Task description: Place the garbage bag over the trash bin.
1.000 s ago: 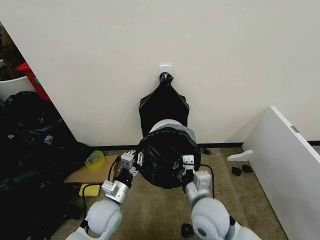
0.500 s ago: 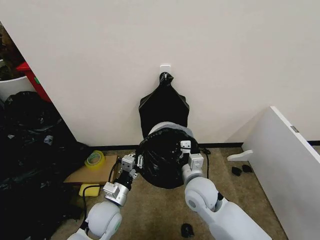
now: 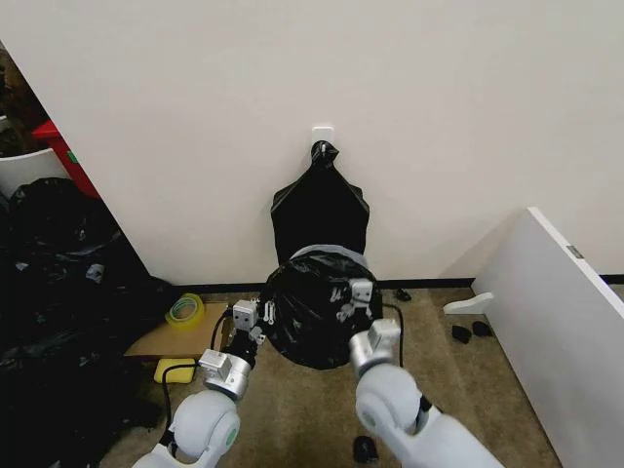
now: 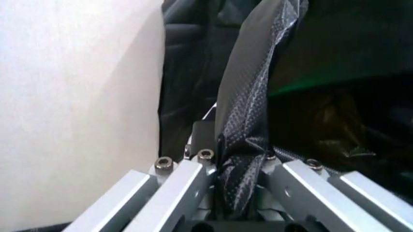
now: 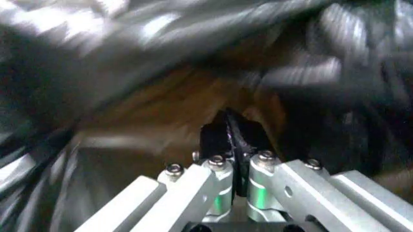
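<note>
Two grippers work the garbage bag [image 3: 314,310], which sits stretched over the mouth of the trash bin [image 3: 322,253] on the floor just in front of the wall. Behind the bin, a flat black bag bundle [image 3: 320,207] hangs from a white hook [image 3: 323,133].

Left gripper [image 3: 255,318]: at the bin's left rim. In the left wrist view its fingers [image 4: 184,176] are closed on a twisted fold of bag film [image 4: 248,116], pinched tight between the pads.

Right gripper [image 3: 355,298]: over the bin's right side, toward the far rim. In the right wrist view the fingers [image 5: 223,186] are drawn together with a thin edge of black film between them; a firm hold looks likely, though motion blur hides the detail.

Handling, as judged: film is thin, light, limp and slick. It creases rather than resists, and should tear or slip if dragged hard over the rolled rim. Best held at the hem, with a gathered fold rather than a single layer, as the left gripper has it.

Orientation: bag mouth faces up inside the bin, its long axis running along the bin's upright axis. A pale strip of bin shows at the far rim, so that side looks not yet covered.
</note>
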You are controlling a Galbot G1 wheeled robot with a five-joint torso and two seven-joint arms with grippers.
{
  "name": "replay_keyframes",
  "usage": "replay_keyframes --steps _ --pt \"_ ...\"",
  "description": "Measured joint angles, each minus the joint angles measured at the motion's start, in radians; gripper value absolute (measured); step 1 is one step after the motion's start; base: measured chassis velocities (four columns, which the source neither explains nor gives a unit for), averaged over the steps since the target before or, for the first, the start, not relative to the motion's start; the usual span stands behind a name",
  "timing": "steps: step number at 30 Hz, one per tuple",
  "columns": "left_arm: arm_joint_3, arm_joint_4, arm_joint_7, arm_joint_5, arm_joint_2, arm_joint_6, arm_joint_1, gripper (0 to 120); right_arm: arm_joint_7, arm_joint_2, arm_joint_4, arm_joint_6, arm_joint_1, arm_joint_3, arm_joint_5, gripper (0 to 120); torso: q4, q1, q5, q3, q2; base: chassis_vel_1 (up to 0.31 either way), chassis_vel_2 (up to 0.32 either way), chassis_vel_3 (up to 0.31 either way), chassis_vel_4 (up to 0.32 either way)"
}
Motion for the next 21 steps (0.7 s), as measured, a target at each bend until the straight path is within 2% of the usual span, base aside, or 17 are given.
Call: replay_keyframes --steps 1,4,11,13,14,18,21 --pt "0.000 0.000 0.000 0.000 0.000 0.000 0.000 0 0.000 0.000 0.000 0.000 0.000 0.000 0.000 0 0.0000 0.000 0.0000 0.000 0.000 0.000 0.000 0.000 0.000" --pt "-0.008 0.028 -0.002 -0.032 -0.030 0.003 -0.023 0 -0.042 -0.013 0.008 0.053 -0.070 -0.051 -0.135 0 -0.0002 0.000 0.0000 0.000 0.000 0.000 0.000 0.000 0.000" --pt "-0.002 0.050 0.002 -0.027 -0.047 -0.002 -0.028 0 -0.056 -0.009 0.007 0.058 -0.076 -0.076 -0.173 0 -0.0002 0.000 0.0000 0.000 0.000 0.000 0.000 0.000 0.000" --pt "0.009 0.054 0.006 -0.003 -0.059 -0.013 -0.020 0 -0.019 0.008 -0.033 -0.010 -0.036 -0.079 -0.200 0 0.0000 0.000 0.0000 0.000 0.000 0.000 0.000 0.000 0.000" --pt "0.009 0.054 0.006 -0.003 -0.059 -0.013 -0.020 0 -0.019 0.008 -0.033 -0.010 -0.036 -0.079 -0.200 0 0.0000 0.000 0.0000 0.000 0.000 0.000 0.000 0.000 0.000" --pt "0.019 0.050 0.013 0.038 -0.070 -0.029 -0.011 0 0.117 0.066 -0.112 -0.209 0.057 -0.106 -0.132 0 0.0001 0.000 -0.0001 0.000 0.000 0.000 0.000 0.000 0.000" --pt "0.016 0.036 0.013 0.039 -0.066 -0.032 -0.005 0 0.144 0.092 -0.161 -0.237 0.094 -0.109 -0.115 0 -0.0001 0.000 0.0000 0.000 0.000 0.000 0.000 0.000 0.000"
